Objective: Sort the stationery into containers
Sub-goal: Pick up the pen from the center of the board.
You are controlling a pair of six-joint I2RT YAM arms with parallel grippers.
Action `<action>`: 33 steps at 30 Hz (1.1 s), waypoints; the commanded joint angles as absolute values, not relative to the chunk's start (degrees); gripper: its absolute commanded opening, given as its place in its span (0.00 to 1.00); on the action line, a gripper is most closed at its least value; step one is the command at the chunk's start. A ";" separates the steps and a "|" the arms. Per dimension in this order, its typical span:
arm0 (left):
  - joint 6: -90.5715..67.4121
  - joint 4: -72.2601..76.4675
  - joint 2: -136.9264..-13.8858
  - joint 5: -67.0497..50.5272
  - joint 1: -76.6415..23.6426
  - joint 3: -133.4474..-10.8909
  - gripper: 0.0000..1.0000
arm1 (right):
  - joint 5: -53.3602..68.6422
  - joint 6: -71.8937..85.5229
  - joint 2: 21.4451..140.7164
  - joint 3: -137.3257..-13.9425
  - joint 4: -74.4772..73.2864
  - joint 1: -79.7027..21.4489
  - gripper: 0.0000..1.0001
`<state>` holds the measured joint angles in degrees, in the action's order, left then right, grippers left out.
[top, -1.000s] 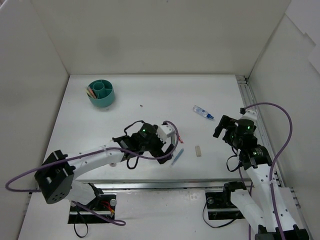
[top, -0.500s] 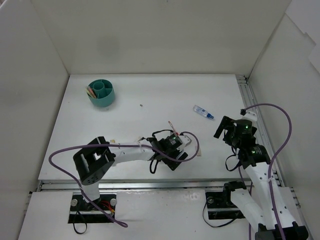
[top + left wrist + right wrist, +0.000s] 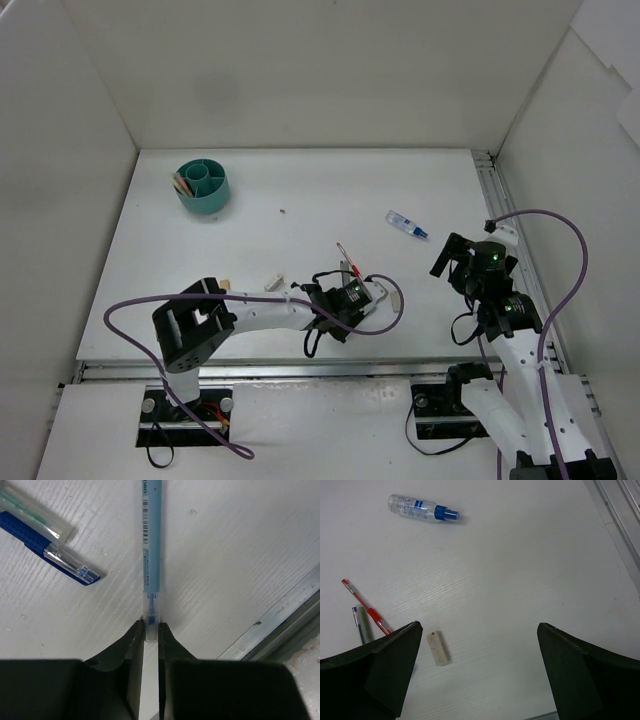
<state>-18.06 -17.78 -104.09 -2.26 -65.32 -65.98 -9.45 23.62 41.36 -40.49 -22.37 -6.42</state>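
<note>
Far left on the white table (image 3: 300,190) stands the round teal plastic cup (image 3: 203,187), a few pens upright in one compartment. Near the middle, the left tool (image 3: 150,630) has its black fingers almost together on the clear tip of a slim blue pen (image 3: 151,555) lying flat on the grained table; it looks pinched, not lifted. Picking up this pen is the step in hand. Next it wants a lift, then a short carry before the fingers open again. Further right lie a thin red pen (image 3: 366,606), a blocky beige eraser (image 3: 438,648) and a smooth blue-capped tube (image 3: 422,508). The right tool (image 3: 480,680) hangs wide open, empty.
</note>
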 commanded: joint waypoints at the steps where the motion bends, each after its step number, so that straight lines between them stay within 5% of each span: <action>1: -18.81 -20.13 -101.09 -1.85 -65.74 -65.48 0.00 | -11.87 24.34 40.61 -40.43 -21.01 -6.15 0.98; 10: -16.00 -23.81 -89.57 6.86 -62.59 -64.34 0.00 | -0.47 19.01 39.99 -40.43 -18.56 -6.33 0.98; 12: -15.21 -23.82 -87.12 4.67 -60.30 -64.51 0.00 | 13.75 14.79 40.51 -39.20 -12.94 -6.68 0.98; 17: -13.89 -25.31 -82.71 -8.66 -51.43 -66.62 0.00 | 24.33 5.64 42.80 -39.29 -6.17 -13.78 0.98; 26: -18.89 -25.75 -78.66 -32.23 -38.60 -67.41 0.00 | 21.36 -26.51 58.95 -47.78 0.53 -33.04 0.98; 33: -22.06 -30.85 -75.67 -35.41 -34.46 -68.29 0.00 | 21.00 -44.19 70.31 -55.81 -0.97 -38.32 0.98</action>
<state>-19.42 -29.47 -78.74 -29.91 -36.01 -65.01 20.43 -32.77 70.48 -51.96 -3.95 -37.15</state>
